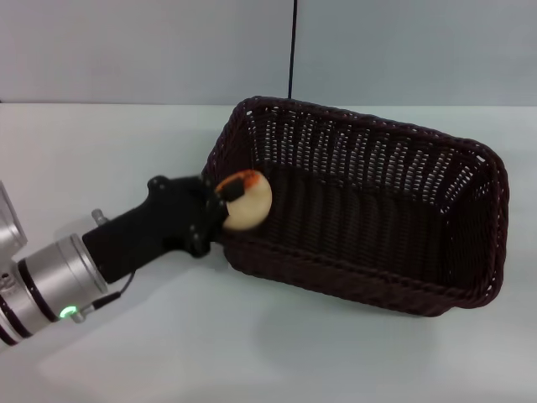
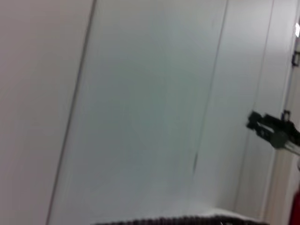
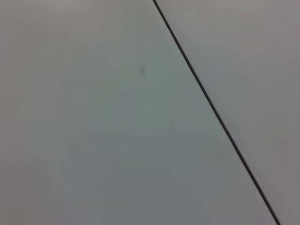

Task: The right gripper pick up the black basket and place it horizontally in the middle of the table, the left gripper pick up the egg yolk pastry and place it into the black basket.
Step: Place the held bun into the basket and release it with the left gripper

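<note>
Basically, basket (image 1: pixel 369 210) sits on the table (image 1: pixel 126 151), roughly mid, so that part looks done. My left gripper (image 1: pixel 225 201) reaches over its left rim, jaws clamped on the pastry (image 1: pixel 245 201) so it drops inside, I'd judge. Right gripper is visible only in the left wrist view.

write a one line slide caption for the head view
Left gripper holds the egg yolk pastry over the left rim of the black basket on the white table.
</note>
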`<state>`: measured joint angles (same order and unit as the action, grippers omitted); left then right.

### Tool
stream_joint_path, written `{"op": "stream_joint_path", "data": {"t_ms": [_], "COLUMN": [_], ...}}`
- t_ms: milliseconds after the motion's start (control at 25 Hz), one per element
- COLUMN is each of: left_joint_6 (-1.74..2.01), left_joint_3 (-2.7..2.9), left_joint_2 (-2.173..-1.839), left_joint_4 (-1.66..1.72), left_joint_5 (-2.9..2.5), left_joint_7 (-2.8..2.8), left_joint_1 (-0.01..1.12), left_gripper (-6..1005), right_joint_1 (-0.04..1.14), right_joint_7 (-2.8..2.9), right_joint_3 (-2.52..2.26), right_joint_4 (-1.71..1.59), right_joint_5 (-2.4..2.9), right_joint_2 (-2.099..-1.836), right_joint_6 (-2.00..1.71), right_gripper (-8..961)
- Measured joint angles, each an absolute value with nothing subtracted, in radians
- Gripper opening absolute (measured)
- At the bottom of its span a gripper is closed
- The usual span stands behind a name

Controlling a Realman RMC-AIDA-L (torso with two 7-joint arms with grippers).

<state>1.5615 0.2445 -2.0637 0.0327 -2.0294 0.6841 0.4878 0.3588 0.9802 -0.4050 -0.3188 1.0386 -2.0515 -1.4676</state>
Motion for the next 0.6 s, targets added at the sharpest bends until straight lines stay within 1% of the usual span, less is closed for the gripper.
{"op": "stream_joint_path", "data": {"t_ms": [240, 600], "left_joint_6": [1.585, 1.645], "left_joint_3": [0.345, 0.353], "left_joint_2": [-2.064, -2.065], "left_joint_4": [0.05, 0.074], "left_joint_5": [-2.029, -2.021], "left_joint_7": [0.683, 0.676], "left_joint_1": [0.483, 0.456], "left_gripper": [48, 83], "right_joint_1": [0.367, 0.369], "right_joint_7": [0.98, 0.98], "right_joint_3": [-0.405, -0.406], "right_joint_4": [-0.314, -0.313], "right_joint_5": [1.04, 1.062], "right_joint_2": [-2.051, -2.051], "right_joint_6": [-1.463, -1.457], "right_gripper": [447, 447]}}
